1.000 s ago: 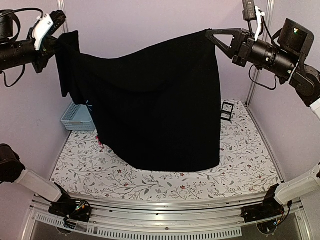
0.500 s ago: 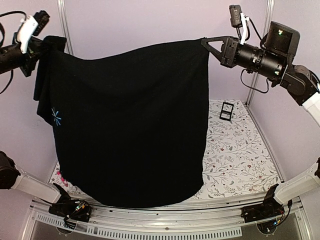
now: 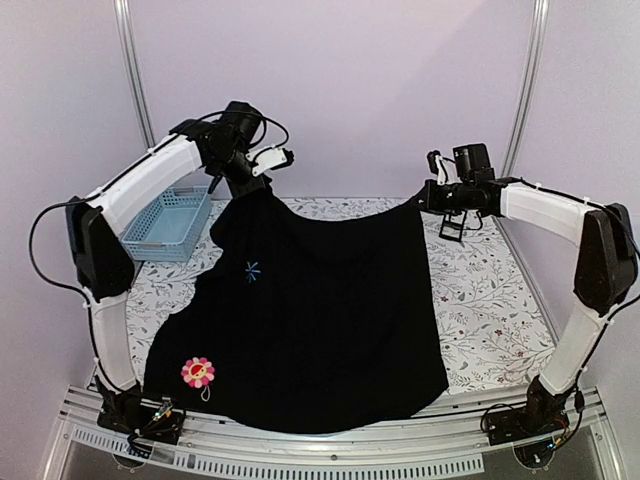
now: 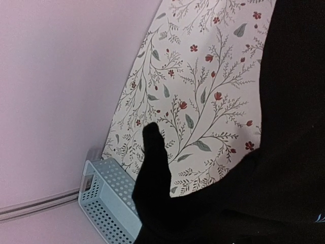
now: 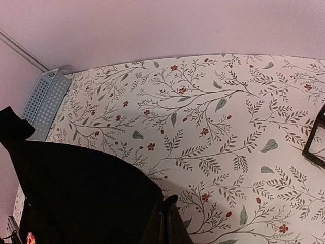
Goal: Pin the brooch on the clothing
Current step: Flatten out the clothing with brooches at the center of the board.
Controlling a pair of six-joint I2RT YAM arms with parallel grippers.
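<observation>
**A:** Start at the near edge, operator. The brooch (image 3: 197, 372) sits on the clothing (image 3: 330, 320), at its near left corner, pink petals facing up.

**B:** And that black shirt lies spread over the floral table cover (image 3: 500, 310), its near hem reaching the front rail (image 3: 320, 447). Farther up its left half you see the little blue star emblem (image 3: 251, 271).

**A:** Now to the back. Your left gripper (image 3: 241, 188) has its jaws pressed together on the shirt's far left corner, with the fabric drawn up into a peak there.

**B:** Same on the other side. Your right gripper (image 3: 426, 197) pinches the far right corner, and its wrist view shows the dark fingertips (image 5: 158, 231) closed together at the cloth's edge.

**A:** Left of that left-hand corner, the blue basket (image 3: 165, 222) stands by the wall. Just past your right gripper is the small black stand (image 3: 453, 226), on the table cover and clear of the shirt.
</observation>
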